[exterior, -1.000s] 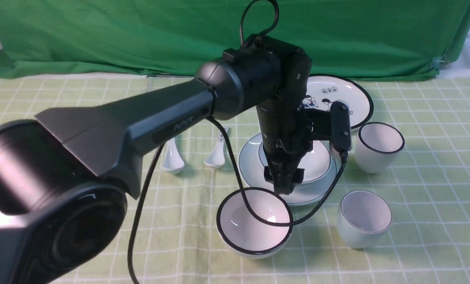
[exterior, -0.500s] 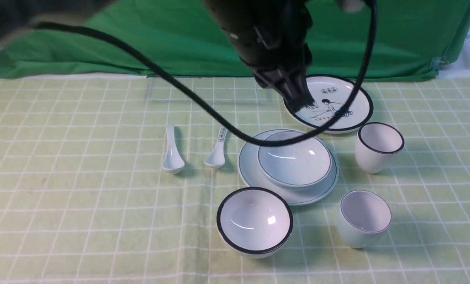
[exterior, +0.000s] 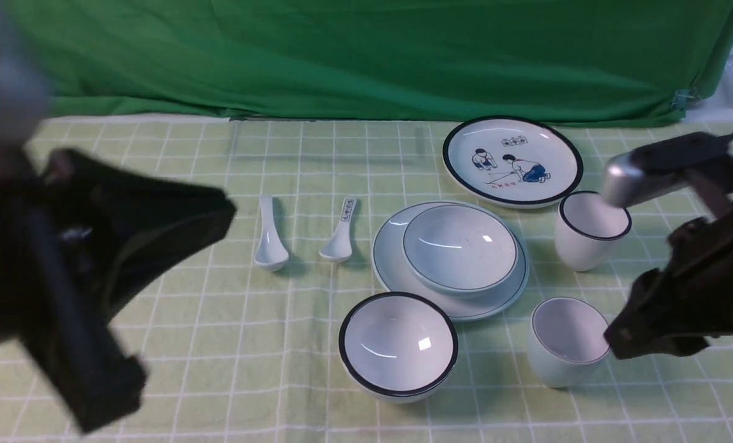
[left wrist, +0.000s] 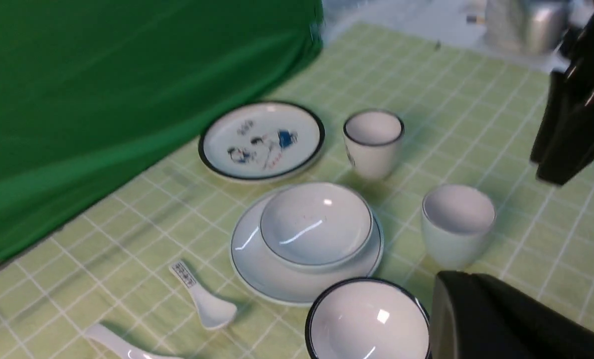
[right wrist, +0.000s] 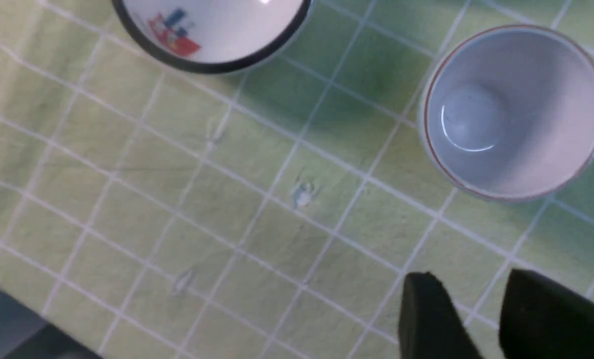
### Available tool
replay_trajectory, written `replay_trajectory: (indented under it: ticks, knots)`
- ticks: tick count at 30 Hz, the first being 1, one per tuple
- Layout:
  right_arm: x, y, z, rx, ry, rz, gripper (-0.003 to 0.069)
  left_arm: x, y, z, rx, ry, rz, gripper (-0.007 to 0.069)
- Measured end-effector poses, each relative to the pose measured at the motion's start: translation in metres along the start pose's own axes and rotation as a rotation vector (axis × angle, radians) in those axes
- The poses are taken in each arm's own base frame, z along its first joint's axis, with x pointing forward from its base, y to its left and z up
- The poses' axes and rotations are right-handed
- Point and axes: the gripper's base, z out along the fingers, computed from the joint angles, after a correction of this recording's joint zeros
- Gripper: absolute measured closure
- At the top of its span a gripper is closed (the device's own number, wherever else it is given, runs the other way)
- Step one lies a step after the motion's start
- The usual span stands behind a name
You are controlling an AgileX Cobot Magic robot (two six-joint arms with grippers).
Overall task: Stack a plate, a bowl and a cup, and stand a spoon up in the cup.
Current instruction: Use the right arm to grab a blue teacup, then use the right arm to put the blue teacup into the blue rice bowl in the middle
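Bowl [exterior: 459,247] sits in plate [exterior: 388,266], both upright; stacking is judged part done. Cup [exterior: 566,341] stands upright on the cloth just beside the plate, off its near right edge, not touching it. Spoon [exterior: 270,237] lies flat to the plate's left, well apart, with a patterned spoon [exterior: 340,231] between. Right claw [right wrist: 471,286] hangs near the cup on the side away from the plate, fingers spread, nothing between them. Left claw [left wrist: 496,319] is blurred; it is shut, with nothing visible in it. Judgement: the cup is glazed ceramic, light, rigid, slippery and liable to chip, with no handle. It is best taken by the wall, one finger inside the rim and one outside, with moderate grip, then lowered gently into the bowl. Black-rimmed cup [exterior: 591,227] and black-rimmed bowl [exterior: 397,344] stand near the plate and are not wanted
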Motion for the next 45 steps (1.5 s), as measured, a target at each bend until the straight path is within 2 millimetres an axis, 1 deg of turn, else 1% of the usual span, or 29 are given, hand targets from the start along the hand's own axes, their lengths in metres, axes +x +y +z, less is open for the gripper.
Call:
replay_trajectory:
  ticks: [1,2,3,4,6,8,10,14,19,21,23,24,26,27,28,29,30,31,33,35,36,38,40,41,43,45]
  knots:
    - [-0.001,0.001,-0.001,0.005,-0.002,-0.004,0.0375,0.002,0.000,-0.001,-0.001,-0.007,-0.003,0.0623]
    - [-0.010,0.001,0.014,0.024,0.048,-0.021,0.0322,0.015,-0.002,-0.009,-0.009,-0.044,-0.019,0.0623]
    - [-0.017,0.001,0.023,0.033,0.071,-0.026,0.0279,0.026,-0.003,-0.013,-0.012,-0.055,-0.033,0.0623]
    - [-0.024,-0.001,0.032,0.038,0.088,-0.021,0.0258,0.031,-0.004,-0.017,-0.012,-0.065,-0.040,0.0623]
    - [-0.030,-0.001,0.038,0.039,0.096,-0.020,0.0244,0.034,-0.005,-0.019,-0.011,-0.066,-0.048,0.0623]
    - [-0.038,-0.003,0.052,0.036,0.126,-0.009,0.0234,0.036,-0.005,-0.021,-0.008,-0.066,-0.064,0.0623]
    - [-0.041,-0.003,0.066,0.020,0.160,0.008,0.0229,0.036,-0.005,-0.021,-0.008,-0.064,-0.065,0.0623]
    - [-0.043,-0.004,0.076,0.012,0.187,0.025,0.0228,0.036,-0.005,-0.021,-0.008,-0.067,-0.067,0.0623]
    - [-0.045,-0.004,0.076,0.012,0.166,0.029,0.0239,0.036,-0.005,-0.021,-0.011,-0.069,-0.062,0.0623]
    - [-0.046,-0.005,0.079,0.013,0.160,0.030,0.0265,0.036,-0.005,-0.021,-0.012,-0.068,-0.058,0.0623]
    - [-0.047,-0.006,0.087,0.012,0.179,0.033,0.0307,0.036,-0.005,-0.020,-0.013,-0.068,-0.058,0.0623]
    - [-0.047,-0.006,0.089,0.012,0.184,0.034,0.0312,0.036,-0.005,-0.020,-0.013,-0.068,-0.058,0.0623]
    - [-0.047,-0.007,0.098,0.009,0.211,0.021,0.0394,0.036,-0.005,-0.020,-0.013,-0.068,-0.057,0.0623]
    - [-0.047,-0.007,0.098,0.009,0.212,0.020,0.0403,0.036,-0.005,-0.020,-0.013,-0.068,-0.057,0.0623]
    - [-0.047,-0.007,0.100,0.008,0.216,0.015,0.0437,0.036,-0.005,-0.020,-0.013,-0.068,-0.054,0.0623]
    - [-0.047,-0.007,0.101,0.008,0.215,0.006,0.0517,0.036,-0.005,-0.020,-0.013,-0.068,-0.051,0.0623]
    - [-0.047,-0.007,0.100,0.012,0.212,-0.004,0.0557,0.036,-0.005,-0.020,-0.013,-0.068,-0.051,0.0623]
    - [-0.047,-0.006,0.098,0.019,0.209,-0.018,0.0573,0.036,-0.005,-0.020,-0.013,-0.068,-0.051,0.0623]
    - [-0.048,-0.001,0.091,0.018,0.212,-0.036,0.0573,0.036,-0.005,-0.020,-0.013,-0.068,-0.051,0.0623]
    - [-0.052,0.008,0.077,0.012,0.203,-0.055,0.0573,0.036,-0.005,-0.020,-0.013,-0.068,-0.051,0.0623]
    - [-0.053,0.008,0.075,0.013,0.196,-0.055,0.0573,0.036,-0.005,-0.020,-0.013,-0.068,-0.051,0.0623]
    - [-0.069,0.023,0.046,0.009,0.098,-0.098,0.0573,0.036,-0.005,-0.020,-0.014,-0.067,-0.049,0.0623]
    - [-0.085,0.031,0.028,0.007,0.018,-0.127,0.0573,0.036,-0.005,-0.020,-0.014,-0.067,-0.049,0.0623]
    - [-0.096,0.034,0.023,0.008,-0.019,-0.145,0.0573,0.036,-0.005,-0.020,-0.014,-0.067,-0.049,0.0623]
    - [-0.111,0.035,0.021,0.019,-0.052,-0.163,0.0573,0.036,-0.005,-0.020,-0.014,-0.067,-0.049,0.0623]
    - [-0.129,0.032,0.033,0.048,-0.051,-0.179,0.0573,0.036,-0.005,-0.020,-0.014,-0.067,-0.049,0.0623]
